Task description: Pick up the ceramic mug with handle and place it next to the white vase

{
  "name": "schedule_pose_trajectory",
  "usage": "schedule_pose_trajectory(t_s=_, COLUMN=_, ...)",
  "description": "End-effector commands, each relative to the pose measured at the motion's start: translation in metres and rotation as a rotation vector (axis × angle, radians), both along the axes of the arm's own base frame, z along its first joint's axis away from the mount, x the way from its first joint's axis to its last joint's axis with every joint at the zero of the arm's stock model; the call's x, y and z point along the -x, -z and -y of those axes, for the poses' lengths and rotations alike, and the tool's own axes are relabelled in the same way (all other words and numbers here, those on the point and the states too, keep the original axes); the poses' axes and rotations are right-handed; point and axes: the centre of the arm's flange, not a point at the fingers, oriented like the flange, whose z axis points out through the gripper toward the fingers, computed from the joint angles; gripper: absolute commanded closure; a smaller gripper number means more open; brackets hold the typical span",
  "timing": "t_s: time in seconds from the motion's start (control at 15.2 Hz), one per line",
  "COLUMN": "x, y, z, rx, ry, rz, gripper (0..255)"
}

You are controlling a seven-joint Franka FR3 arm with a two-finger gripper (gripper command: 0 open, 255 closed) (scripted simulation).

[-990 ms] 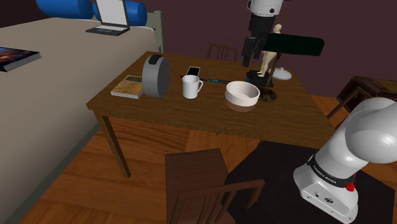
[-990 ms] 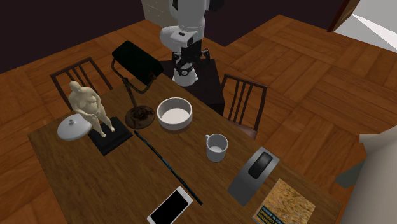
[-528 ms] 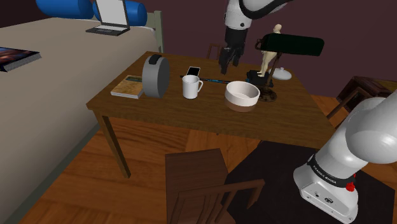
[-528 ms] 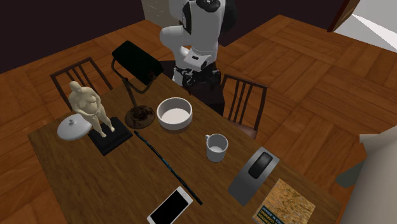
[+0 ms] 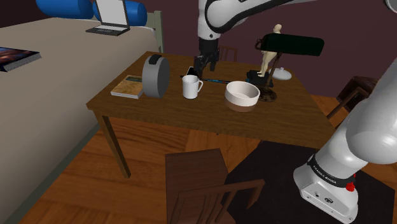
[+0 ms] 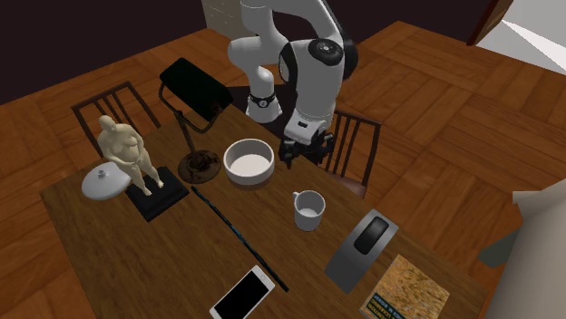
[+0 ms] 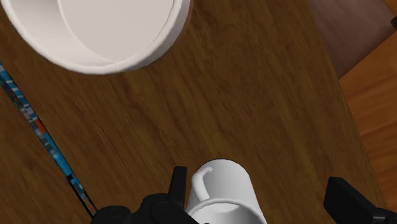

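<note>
Wooden table [image 5: 191,113] — white mug [image 5: 191,87] under gripper [image 5: 204,67]

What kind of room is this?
Probably a bedroom: a bed with a laptop and blue pillows stands beside a wooden table with a chair, on a wood floor.

This is a bedroom in a home. A wide bed [image 5: 57,57] with blue pillows [image 5: 63,7] and an open laptop [image 5: 111,16] stands just beside a wooden table [image 5: 178,109]. Wooden chairs [image 5: 197,181] are drawn up to the table. On it are a desk lamp [image 5: 292,44], a small figurine [image 6: 122,149], a phone [image 6: 243,294] and a book [image 5: 130,87]. The floor [image 6: 435,118] is wood parquet, with a dark rug [image 5: 273,172].
</note>
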Motion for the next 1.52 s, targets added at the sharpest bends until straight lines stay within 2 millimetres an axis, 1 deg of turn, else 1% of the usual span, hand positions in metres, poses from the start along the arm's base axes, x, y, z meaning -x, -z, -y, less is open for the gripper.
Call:
schedule_pose_trajectory(t_s=0.0, x=-0.018, y=0.013, z=-0.012, rx=0.001, ry=-0.001, rz=0.001, gripper=0)
schedule_pose_trajectory(t_s=0.4, x=-0.08, y=0.051, z=-0.045, rx=0.006, ry=-0.005, rz=0.002, gripper=0)
schedule_pose_trajectory(t_s=0.46, x=-0.084, y=0.054, z=-0.047, rx=0.007, ry=-0.006, rz=0.002, gripper=0)
schedule_pose_trajectory(t_s=0.99, x=-0.085, y=0.094, z=-0.045, rx=0.007, ry=-0.006, rz=0.002, gripper=0)
schedule_pose_trajectory(t_s=1.45, x=-0.085, y=0.094, z=-0.045, rx=0.007, ry=-0.006, rz=0.002, gripper=0)
